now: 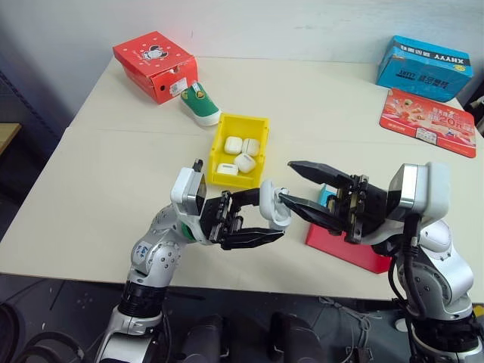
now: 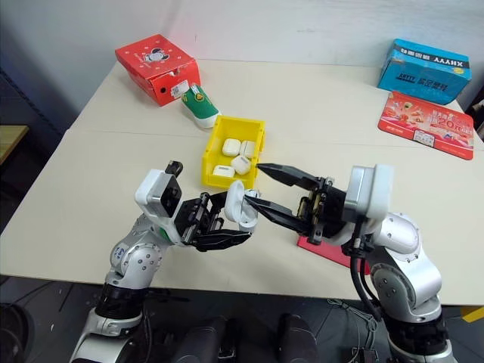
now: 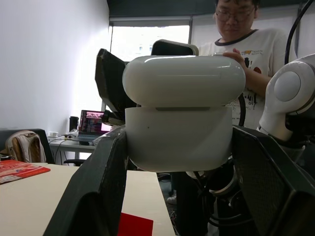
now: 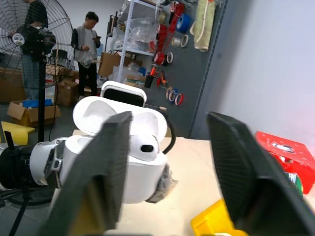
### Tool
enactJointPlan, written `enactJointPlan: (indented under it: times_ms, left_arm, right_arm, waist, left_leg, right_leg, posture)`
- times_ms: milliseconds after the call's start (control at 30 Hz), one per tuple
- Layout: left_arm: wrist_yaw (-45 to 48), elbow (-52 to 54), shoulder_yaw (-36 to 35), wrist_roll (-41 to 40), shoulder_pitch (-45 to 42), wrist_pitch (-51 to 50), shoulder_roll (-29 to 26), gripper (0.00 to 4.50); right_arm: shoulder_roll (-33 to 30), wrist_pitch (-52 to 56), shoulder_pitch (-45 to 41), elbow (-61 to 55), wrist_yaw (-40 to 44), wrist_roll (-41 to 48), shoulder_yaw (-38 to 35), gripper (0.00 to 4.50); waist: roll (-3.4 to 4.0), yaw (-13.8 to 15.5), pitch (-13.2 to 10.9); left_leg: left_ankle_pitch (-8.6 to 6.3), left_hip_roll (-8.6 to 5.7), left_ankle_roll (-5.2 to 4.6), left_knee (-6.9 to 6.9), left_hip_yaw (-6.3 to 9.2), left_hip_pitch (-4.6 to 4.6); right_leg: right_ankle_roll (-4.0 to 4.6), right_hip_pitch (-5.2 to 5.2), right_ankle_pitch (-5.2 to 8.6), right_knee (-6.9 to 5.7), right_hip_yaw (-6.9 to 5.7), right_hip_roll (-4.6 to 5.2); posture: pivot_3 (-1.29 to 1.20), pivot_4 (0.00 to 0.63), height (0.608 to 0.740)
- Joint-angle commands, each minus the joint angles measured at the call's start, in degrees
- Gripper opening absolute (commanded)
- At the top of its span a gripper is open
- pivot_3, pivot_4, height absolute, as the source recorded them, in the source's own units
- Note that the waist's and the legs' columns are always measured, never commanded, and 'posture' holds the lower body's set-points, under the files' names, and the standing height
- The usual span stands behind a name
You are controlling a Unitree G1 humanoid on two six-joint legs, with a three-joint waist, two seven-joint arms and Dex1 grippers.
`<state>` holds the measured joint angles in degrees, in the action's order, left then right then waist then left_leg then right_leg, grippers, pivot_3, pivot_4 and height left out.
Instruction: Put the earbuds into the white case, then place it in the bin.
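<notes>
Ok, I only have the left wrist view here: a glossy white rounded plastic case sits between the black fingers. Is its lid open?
Observer: Yes. From the right wrist, the white case has its lid flipped up, with what looks like a tiny white earbud seated inside.
Operator: What is the right gripper doing?
Observer: The right gripper is open, its lower finger reaching to the case.
Operator: And the bin?
Observer: The small bright yellow plastic bin stands on the table just beyond both grippers, with four loose cases in it.
</notes>
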<state>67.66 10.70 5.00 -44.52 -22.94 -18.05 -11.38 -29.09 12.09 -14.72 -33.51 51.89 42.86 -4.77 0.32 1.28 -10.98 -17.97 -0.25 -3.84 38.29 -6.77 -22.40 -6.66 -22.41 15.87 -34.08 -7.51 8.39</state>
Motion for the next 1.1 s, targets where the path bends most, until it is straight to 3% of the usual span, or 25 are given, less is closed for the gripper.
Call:
enactJointPlan:
  times_ms: [33, 100, 233, 333, 467, 567, 633, 733, 867, 1100]
  left_arm:
    - [-0.4, 3.1, -0.2, -0.9, -1.0, 1.9, 1.5, 2.76]
    - [-0.4, 3.0, -0.8, -0.7, -0.5, 2.2, 0.8, 2.76]
    - [1.5, 1.9, -2.2, 1.0, 2.0, 4.0, -2.5, 2.76]
    - [3.2, 1.0, -3.0, 2.4, 4.5, 5.9, -5.4, 2.76]
    - [3.4, 0.1, -3.9, 3.3, 5.3, 6.8, -7.1, 2.76]
    - [3.4, -0.5, -4.4, 3.4, 5.4, 7.3, -7.7, 2.76]
    - [3.5, -0.8, -4.9, 3.6, 5.5, 7.6, -8.0, 2.76]
    - [3.0, -1.3, -5.5, 3.5, 5.6, 7.9, -7.9, 2.76]
    - [2.7, -2.0, -5.8, 3.4, 5.4, 7.9, -7.5, 2.76]
    - [3.1, -2.8, -5.5, 3.5, 5.1, 8.2, -6.8, 2.76]
  right_arm:
    - [-2.7, 1.2, 1.6, -1.8, 1.3, 0.9, -0.8, 3.77]
    - [-5.1, 2.3, 3.4, -2.8, 0.2, 3.4, -5.2, 4.45]
    - [-12.2, 4.9, 13.2, -3.2, 1.0, 7.7, -20.2, 4.48]
    - [-15.7, 1.7, 23.4, 3.5, 7.9, 2.6, -30.8, 4.48]
    - [-17.6, -11.0, 31.4, 24.8, 13.0, -10.0, -39.4, 4.48]
    - [-18.4, -16.7, 33.5, 39.0, 11.4, -14.4, -43.9, 4.48]
    - [-19.2, -20.4, 35.7, 45.3, 8.7, -19.5, -44.4, 4.48]
    - [-19.3, -20.1, 35.8, 45.4, 7.6, -19.6, -44.0, 4.48]
    - [-23.2, -8.9, 33.4, 36.8, 2.5, -21.3, -40.0, 4.48]
    - [-34.6, 19.4, 20.8, 21.5, 2.2, -9.8, -30.0, 4.48]
  waist:
    - [0.0, 0.1, 0.0]
    - [0.0, 0.2, 0.0]
    - [0.0, 0.4, 0.0]
    - [-0.01, 0.4, 0.0]
    - [-0.02, 0.4, 0.0]
    - [0.01, 0.4, 0.0]
    - [0.03, 0.2, 0.0]
    - [0.16, -0.3, 0.0]
    - [0.41, -1.5, 0.1]
    - [0.47, -1.0, 0.1]
  left_leg:
    - [0.0, 0.0, 0.0, 0.0, 0.0, 0.0]
    - [-0.01, 0.0, -0.01, 0.0, 0.01, -0.01]
    - [-0.07, -0.02, -0.11, -0.01, 0.08, -0.08]
    - [-0.13, -0.03, -0.14, -0.06, 0.05, -0.04]
    - [-0.16, -0.03, -0.22, -0.02, 0.01, 0.03]
    - [-0.22, -0.13, -0.33, -0.03, 0.0, 0.11]
    - [-0.23, -0.11, -0.29, -0.04, 0.0, 0.14]
    - [-0.22, -0.05, -0.17, -0.1, -0.01, 0.21]
    - [-0.3, 0.02, 0.21, -0.09, -0.07, 0.29]
    - [-0.17, 0.06, 0.28, -0.1, -0.05, 0.15]
  right_leg:
    - [0.0, 0.0, 0.0, 0.01, 0.0, 0.01]
    - [0.0, 0.0, 0.0, 0.02, -0.02, 0.03]
    - [0.0, 0.05, 0.0, 0.14, -0.08, 0.08]
    - [-0.01, 0.11, -0.01, 0.19, -0.09, 0.04]
    - [-0.12, 0.27, -0.06, 0.31, -0.1, -0.01]
    - [-0.19, 0.35, -0.1, 0.47, -0.06, 0.08]
    - [-0.19, 0.36, -0.11, 0.5, -0.04, 0.13]
    - [-0.19, 0.36, -0.1, 0.49, 0.01, 0.11]
    - [-0.18, 0.36, -0.1, 0.4, 0.11, 0.11]
    - [-0.09, 0.11, -0.13, 0.21, 0.14, 0.13]
  posture:
    - [0.0, 0.15, 0.74]
    - [0.0, 0.15, 0.74]
    - [0.0, 0.15, 0.74]
    - [0.0, 0.15, 0.74]
    - [0.0, 0.15, 0.74]
    - [0.0, 0.15, 0.74]
    - [0.0, 0.15, 0.74]
    - [0.0, 0.15, 0.74]
    - [0.0, 0.15, 0.74]
    - [0.0, 0.15, 0.74]
